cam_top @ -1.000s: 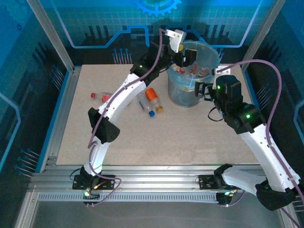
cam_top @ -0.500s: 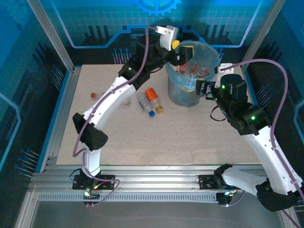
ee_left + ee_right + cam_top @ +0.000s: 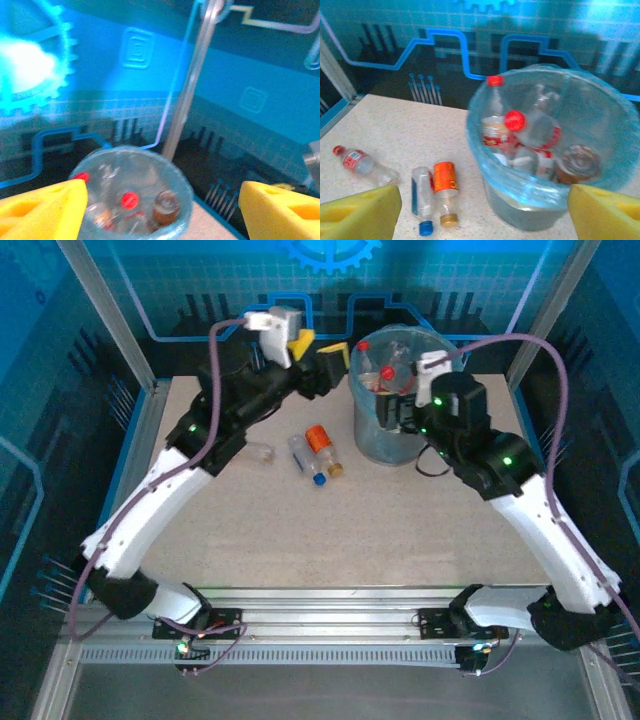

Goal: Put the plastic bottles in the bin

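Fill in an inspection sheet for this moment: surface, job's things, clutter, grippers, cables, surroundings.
Surface: beige speckled tabletop, no spills seen.
Job's things: round grey bin lined with a pale blue bag stands upright and holds several clear plastic bottles, some red-capped. Three more lie on the table to its left: red-capped clear bottle, blue-capped clear bottle and orange-labelled bottle, the last two side by side.
Clutter: nothing seen.
Grippers: left gripper and right gripper are both open, holding nothing, beside the bin.
Cables: purple cables loop along both arms, away from the bottles.
Surroundings: blue-lit wall panels with a gear emblem; aluminium frame posts.
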Action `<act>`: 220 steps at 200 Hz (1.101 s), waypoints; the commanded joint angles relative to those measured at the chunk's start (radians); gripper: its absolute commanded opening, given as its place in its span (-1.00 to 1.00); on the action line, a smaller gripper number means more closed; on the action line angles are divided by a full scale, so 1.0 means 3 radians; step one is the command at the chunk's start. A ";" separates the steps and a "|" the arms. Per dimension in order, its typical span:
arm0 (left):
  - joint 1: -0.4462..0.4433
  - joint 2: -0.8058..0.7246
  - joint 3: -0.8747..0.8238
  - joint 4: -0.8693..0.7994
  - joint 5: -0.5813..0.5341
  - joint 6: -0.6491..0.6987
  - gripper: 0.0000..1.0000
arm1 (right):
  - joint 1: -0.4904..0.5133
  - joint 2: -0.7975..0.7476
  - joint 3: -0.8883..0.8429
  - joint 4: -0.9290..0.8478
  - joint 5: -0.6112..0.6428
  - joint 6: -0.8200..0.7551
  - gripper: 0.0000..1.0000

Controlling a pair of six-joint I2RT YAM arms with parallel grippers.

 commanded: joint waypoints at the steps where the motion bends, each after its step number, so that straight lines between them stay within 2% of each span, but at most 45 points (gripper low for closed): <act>1: 0.0207 -0.0416 -0.0456 -0.0257 -0.0451 -0.0013 0.60 | 0.0218 0.0350 0.0277 0.0084 -0.0047 -0.0163 0.75; 21: 0.0489 -0.0786 -0.0922 -0.0483 -0.0618 -0.0178 0.60 | 0.0387 0.0717 0.0544 0.0091 -0.0114 -0.0247 0.75; 60: 0.1072 -0.1188 -0.1570 -0.0819 -0.0593 -0.0369 0.59 | 0.0656 0.1502 0.1090 -0.0045 -0.0186 -0.0347 0.75; 91: 0.1445 -0.1167 -0.1900 -0.0832 -0.0422 -0.0472 0.59 | 0.0738 0.2119 0.1625 -0.0296 -0.0201 -0.0389 0.74; 136: 0.2005 -0.0902 -0.2228 -0.0571 0.0083 -0.0759 0.58 | 0.0743 0.2807 0.2218 -0.0527 -0.0252 -0.0448 0.63; 176: 0.2277 -0.0684 -0.2346 -0.0405 0.0357 -0.0860 0.58 | 0.0662 0.3261 0.2632 -0.0796 -0.0208 -0.0480 0.59; 220: 0.2398 -0.0600 -0.2424 -0.0343 0.0459 -0.0926 0.58 | 0.0504 0.3408 0.2570 -0.0894 -0.0257 -0.0388 0.57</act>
